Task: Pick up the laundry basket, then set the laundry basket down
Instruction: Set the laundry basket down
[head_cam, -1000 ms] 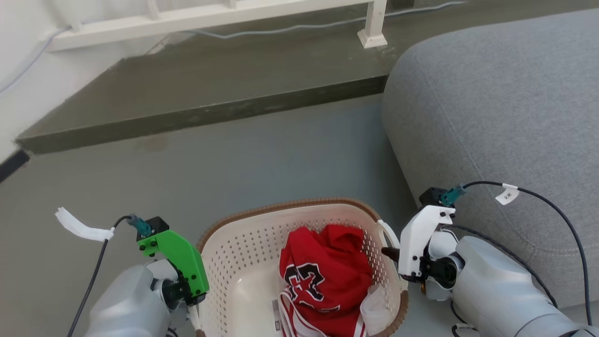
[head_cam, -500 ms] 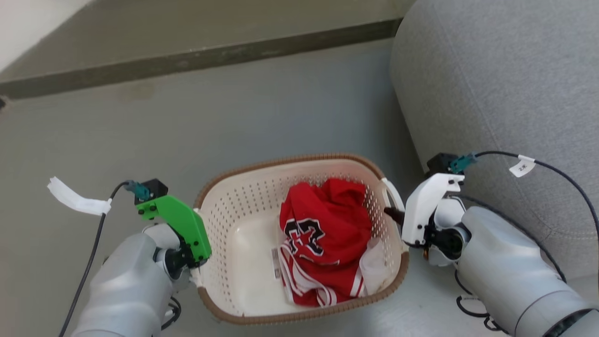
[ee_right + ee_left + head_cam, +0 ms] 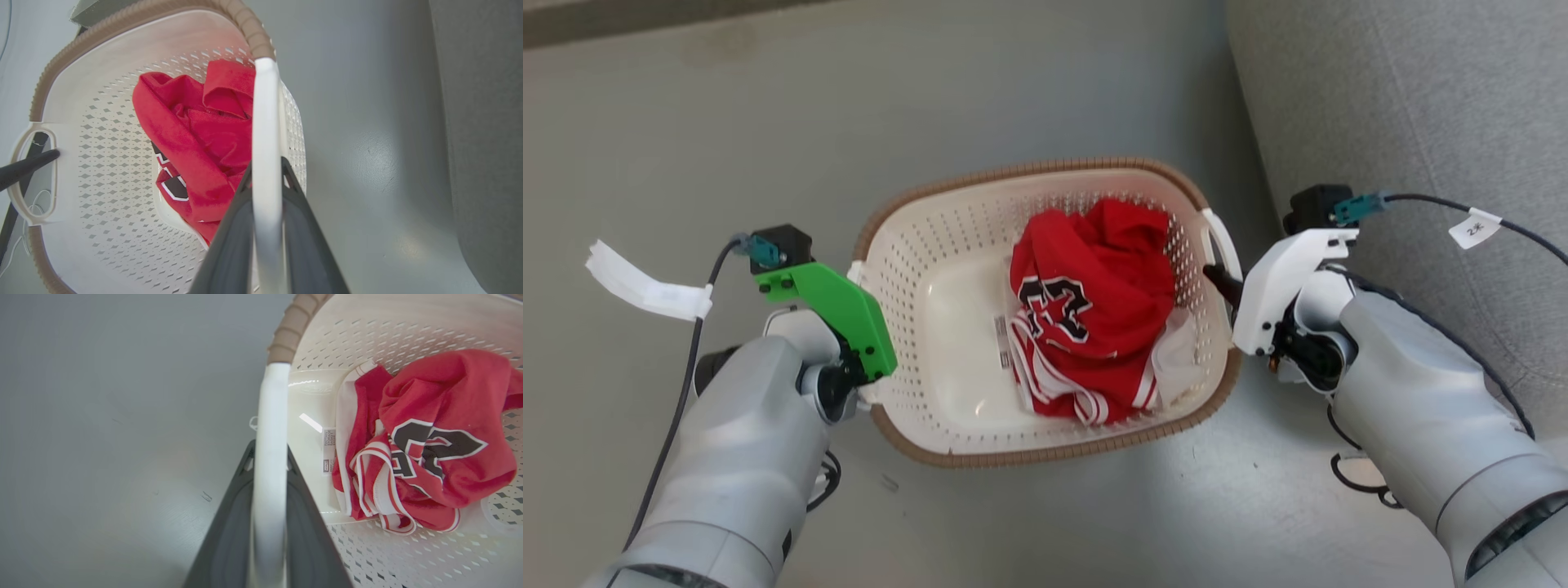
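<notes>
Cream-white perforated plastic laundry basket (image 3: 931, 269) with brown woven-look rim is over the grey floor (image 3: 1013, 82), just beside a grey fabric sofa (image 3: 1421, 98). Resting or lifted: lifted. Left gripper (image 3: 267, 457) is clamped on one white side handle (image 3: 269, 408); right gripper (image 3: 265, 171) is clamped on the opposite handle (image 3: 264, 102). Load: one crumpled red jersey (image 3: 1094, 278) and a translucent white item. Judgement: light, stiff shell. The smooth, thin handles may slip. Both handles are the proper hold; keep it level.
</notes>
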Motion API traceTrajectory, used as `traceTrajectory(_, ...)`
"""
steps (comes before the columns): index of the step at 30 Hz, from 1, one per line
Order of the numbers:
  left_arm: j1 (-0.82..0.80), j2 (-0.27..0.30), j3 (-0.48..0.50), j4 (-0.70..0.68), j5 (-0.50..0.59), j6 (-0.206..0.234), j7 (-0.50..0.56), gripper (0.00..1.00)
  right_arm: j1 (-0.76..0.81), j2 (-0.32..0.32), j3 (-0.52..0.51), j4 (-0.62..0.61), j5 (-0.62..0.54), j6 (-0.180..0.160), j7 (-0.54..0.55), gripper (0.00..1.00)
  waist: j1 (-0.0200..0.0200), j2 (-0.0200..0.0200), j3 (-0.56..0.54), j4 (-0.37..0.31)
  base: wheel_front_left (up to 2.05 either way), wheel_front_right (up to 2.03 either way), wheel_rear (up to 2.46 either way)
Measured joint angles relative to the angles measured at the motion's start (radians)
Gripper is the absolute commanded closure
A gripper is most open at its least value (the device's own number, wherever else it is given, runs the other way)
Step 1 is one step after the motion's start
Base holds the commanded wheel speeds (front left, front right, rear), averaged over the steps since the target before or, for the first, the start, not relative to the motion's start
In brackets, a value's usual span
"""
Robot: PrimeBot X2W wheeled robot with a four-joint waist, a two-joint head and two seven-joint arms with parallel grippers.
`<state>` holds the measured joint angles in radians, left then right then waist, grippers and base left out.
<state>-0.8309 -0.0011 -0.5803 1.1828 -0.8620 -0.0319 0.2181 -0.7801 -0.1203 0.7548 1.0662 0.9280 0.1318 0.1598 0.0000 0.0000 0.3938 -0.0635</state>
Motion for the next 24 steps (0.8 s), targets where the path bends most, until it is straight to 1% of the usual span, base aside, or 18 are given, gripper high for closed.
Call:
traceTrajectory(10,-0.072,-0.002,-0.009,-0.018,0.024,0.018,-0.076,1.0,-0.061,-0.02,0.015,-0.019,-0.033,0.0,-0.1,1.0,0.0001,0.0,0.128,0.002,0.0,0.0,0.0)
traceTrajectory(19,-0.146,-0.013,-0.014,-0.033,0.058,0.054,-0.162,1.0,-0.146,-0.04,0.024,-0.01,-0.089,0.003,-0.203,1.0,0.0001,0.0,0.244,0.008,0.0,0.0,0.0)
traceTrajectory(24,-0.178,-0.014,-0.014,-0.036,0.066,0.064,-0.194,1.0,-0.184,-0.041,0.027,-0.002,-0.101,0.003,-0.234,1.0,0.0001,0.0,0.308,0.012,0.0,0.0,0.0)
